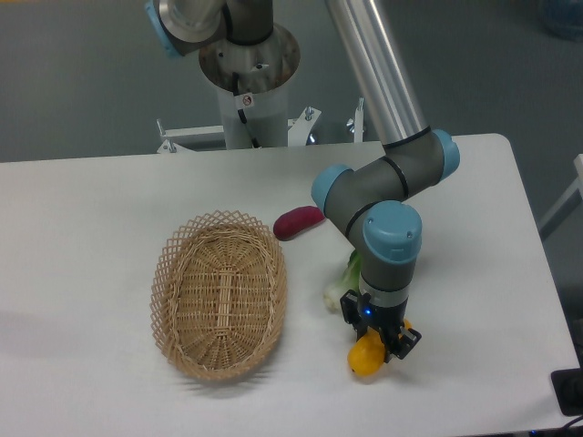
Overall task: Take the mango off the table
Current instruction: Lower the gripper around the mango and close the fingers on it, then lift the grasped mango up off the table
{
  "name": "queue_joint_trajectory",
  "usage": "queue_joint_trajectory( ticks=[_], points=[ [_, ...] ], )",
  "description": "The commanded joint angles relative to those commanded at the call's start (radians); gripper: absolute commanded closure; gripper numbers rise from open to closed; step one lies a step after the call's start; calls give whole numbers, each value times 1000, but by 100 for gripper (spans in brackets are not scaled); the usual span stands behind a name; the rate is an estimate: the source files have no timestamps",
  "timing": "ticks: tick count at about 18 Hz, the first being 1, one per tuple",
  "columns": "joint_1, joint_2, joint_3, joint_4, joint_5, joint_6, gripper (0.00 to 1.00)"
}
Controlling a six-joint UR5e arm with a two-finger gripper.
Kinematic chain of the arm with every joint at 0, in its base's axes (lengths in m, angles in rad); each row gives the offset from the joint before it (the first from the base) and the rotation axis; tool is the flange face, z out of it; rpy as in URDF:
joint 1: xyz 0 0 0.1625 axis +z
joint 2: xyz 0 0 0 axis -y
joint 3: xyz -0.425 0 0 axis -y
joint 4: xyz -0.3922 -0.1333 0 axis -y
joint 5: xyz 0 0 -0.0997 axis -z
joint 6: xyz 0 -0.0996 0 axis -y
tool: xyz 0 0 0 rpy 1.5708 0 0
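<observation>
The mango (363,357) is a yellow oval fruit lying on the white table (91,228) near the front edge, right of the basket. My gripper (377,341) points straight down over it, with its black fingers (402,347) on either side of the fruit's middle. An orange-tinted bit (407,324) shows on the gripper's far side; I cannot tell whether it is the mango's other end. The wrist hides the fingertips, so I cannot tell whether they press on the mango. The mango looks to be resting on the table.
A woven wicker basket (219,293) lies to the left of the gripper. A purple sweet potato (298,221) lies behind it, by the arm's elbow. A pale green vegetable (342,284) lies just behind the gripper. The robot's base (248,86) stands at the table's far edge.
</observation>
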Motion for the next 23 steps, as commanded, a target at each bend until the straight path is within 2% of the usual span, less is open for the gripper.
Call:
queue_joint_trajectory(
  ticks=[5,10,14,17,19,21,23],
  points=[
    [9,31,14,0,-8,1,52],
    [37,124,15,-28,-18,12,51],
    [48,193,28,-153,-15,14,50],
    [67,241,51,-296,-14,21,50],
    [80,262,70,-391,-15,73,50],
    [95,284,78,-440,-15,107,50],
    [115,291,80,-453,-18,113,50]
  ],
)
